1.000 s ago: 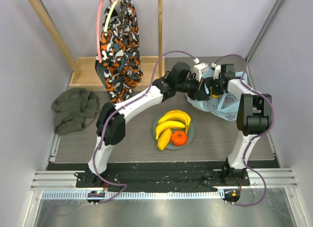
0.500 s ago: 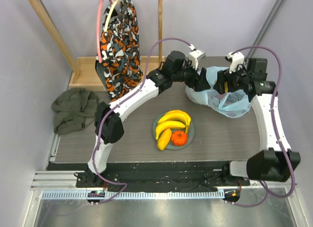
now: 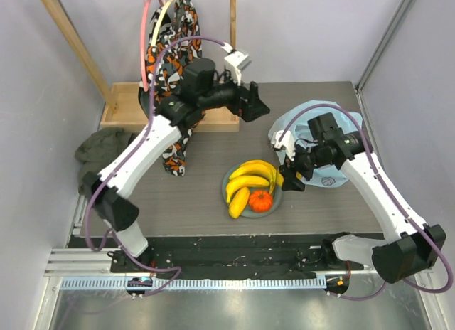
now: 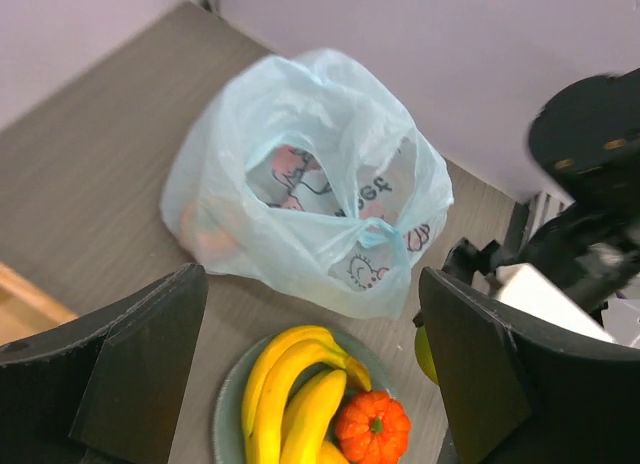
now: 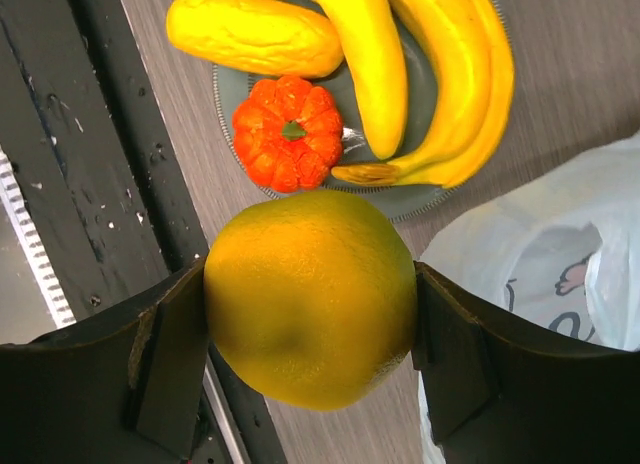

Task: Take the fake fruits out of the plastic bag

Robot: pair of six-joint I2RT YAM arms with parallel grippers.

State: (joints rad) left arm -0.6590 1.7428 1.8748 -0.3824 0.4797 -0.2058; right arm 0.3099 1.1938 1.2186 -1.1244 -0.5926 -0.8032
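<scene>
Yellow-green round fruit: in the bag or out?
Out. The right pincer grips the yellow-green round fruit in the open, with the plastic bag lying off to one side.

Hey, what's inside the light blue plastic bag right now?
A round reddish shape shows through one side of the plastic bag, probably a fruit. Folds and the cartoon print hide the rest of the inside.

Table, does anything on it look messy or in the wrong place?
Only the crumpled olive-green cloth, dumped in a heap at the left edge of the table, looks messy. The light-blue plastic bag sags but nothing is spilled, and the yellow bananas lie neatly on the grey plate.
</scene>
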